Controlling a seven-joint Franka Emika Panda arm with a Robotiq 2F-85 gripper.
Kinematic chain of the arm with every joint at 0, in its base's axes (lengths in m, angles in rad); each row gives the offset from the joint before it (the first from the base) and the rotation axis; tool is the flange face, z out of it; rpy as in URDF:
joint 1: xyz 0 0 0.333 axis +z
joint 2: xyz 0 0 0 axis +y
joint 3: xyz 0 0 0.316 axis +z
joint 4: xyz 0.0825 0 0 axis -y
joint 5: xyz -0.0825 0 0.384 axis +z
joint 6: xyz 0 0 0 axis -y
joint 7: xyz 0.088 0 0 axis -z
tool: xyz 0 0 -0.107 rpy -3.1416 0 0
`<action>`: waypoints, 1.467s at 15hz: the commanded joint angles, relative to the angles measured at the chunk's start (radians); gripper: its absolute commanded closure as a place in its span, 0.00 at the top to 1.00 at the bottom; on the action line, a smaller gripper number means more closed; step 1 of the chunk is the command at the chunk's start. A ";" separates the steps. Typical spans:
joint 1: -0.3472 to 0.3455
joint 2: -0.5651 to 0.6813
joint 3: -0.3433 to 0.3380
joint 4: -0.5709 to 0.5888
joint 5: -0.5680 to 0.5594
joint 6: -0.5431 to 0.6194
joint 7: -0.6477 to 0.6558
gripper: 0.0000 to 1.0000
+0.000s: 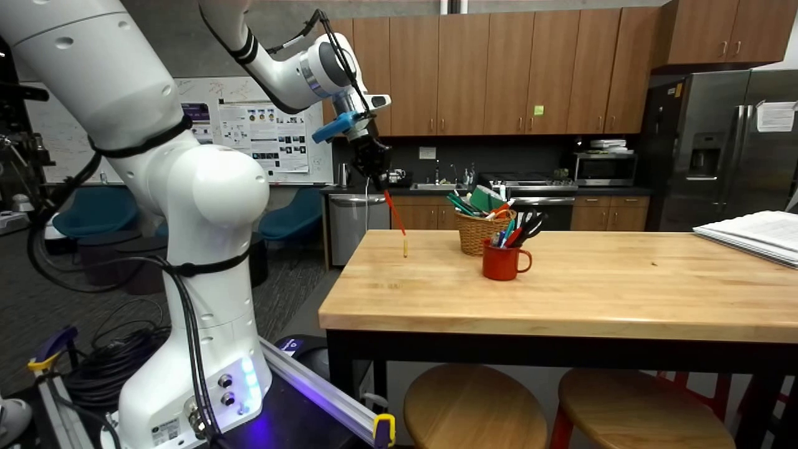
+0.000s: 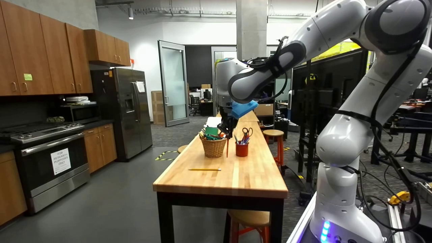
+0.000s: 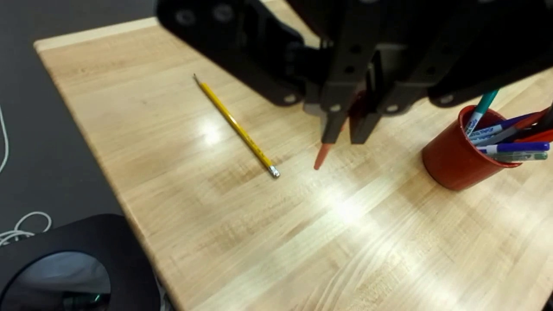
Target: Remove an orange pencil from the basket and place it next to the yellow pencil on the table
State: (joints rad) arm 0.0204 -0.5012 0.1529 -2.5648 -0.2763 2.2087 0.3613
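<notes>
The orange pencil (image 1: 394, 211) hangs point-down and tilted from my gripper (image 1: 382, 184) in an exterior view. It also hangs down in an exterior view (image 2: 227, 148), and its lower end (image 3: 321, 157) shows below the fingers in the wrist view. My gripper (image 3: 344, 142) is shut on it. I cannot tell if its tip touches the table (image 3: 242, 242). The yellow pencil (image 3: 235, 126) lies on the table, left of the orange tip in the wrist view. The tan wicker basket (image 2: 214, 149), full of green and coloured items, stands beside the gripper, outside the wrist view.
A red mug (image 3: 460, 157) with pens and scissors stands near the basket. White papers (image 1: 754, 234) lie at the table's right in an exterior view. The table's edge (image 3: 108, 177) runs left of the yellow pencil. Stools (image 1: 475, 405) stand beside the table.
</notes>
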 commanded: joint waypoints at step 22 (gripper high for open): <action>0.063 0.456 0.024 0.334 -0.090 -0.246 -0.090 0.03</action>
State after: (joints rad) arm 0.0649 -0.0835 0.1907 -2.2795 -0.3517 2.0053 0.2862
